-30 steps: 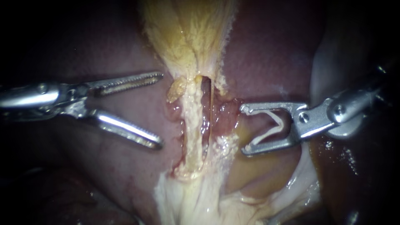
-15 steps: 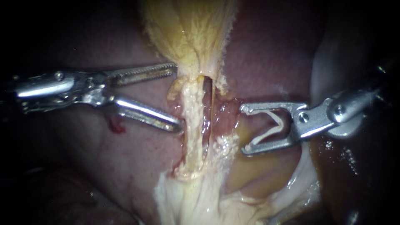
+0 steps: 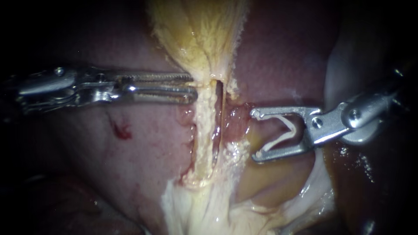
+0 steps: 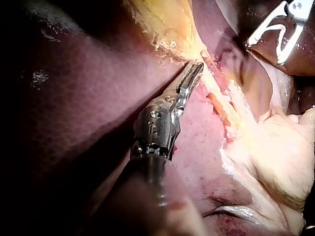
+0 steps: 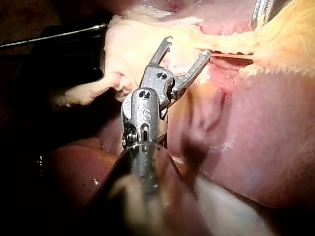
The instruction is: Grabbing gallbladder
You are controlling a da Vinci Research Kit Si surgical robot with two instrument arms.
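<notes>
— Starting at the left, where does the grab stand?

— The left instrument (image 3: 191,86) lies level across the liver (image 3: 130,165). Its claw is clenched on the left edge of the gallbladder (image 3: 200,35), just where the yellow body pinches down to its narrow end. The left wrist view agrees: the two toothed halves lie close together with the tip in that yellow edge. I judge this to be the closing of the grasp, and the bite looks thin.

— So what does the next move call for?

— First a check that the hold is sound. Then a gentle pull, probably to the left and far, to put the narrow end under tension without tearing it. If it slips, release and take a deeper bite.

— And how does the gallbladder lie?

— It sits in the middle of the scene, on the far side. Its long axis runs far to near. The wide body is far, and the narrow end points near, toward the pale strands (image 3: 204,130) and the white fatty tissue (image 3: 196,209).

— The right side?

— The right instrument (image 3: 257,134) hangs just right of those strands; I cannot tell whether it touches them. Its claw stands wide, grasping only a pale V-shaped clip (image 3: 283,135) whose legs touch both halves.
</notes>
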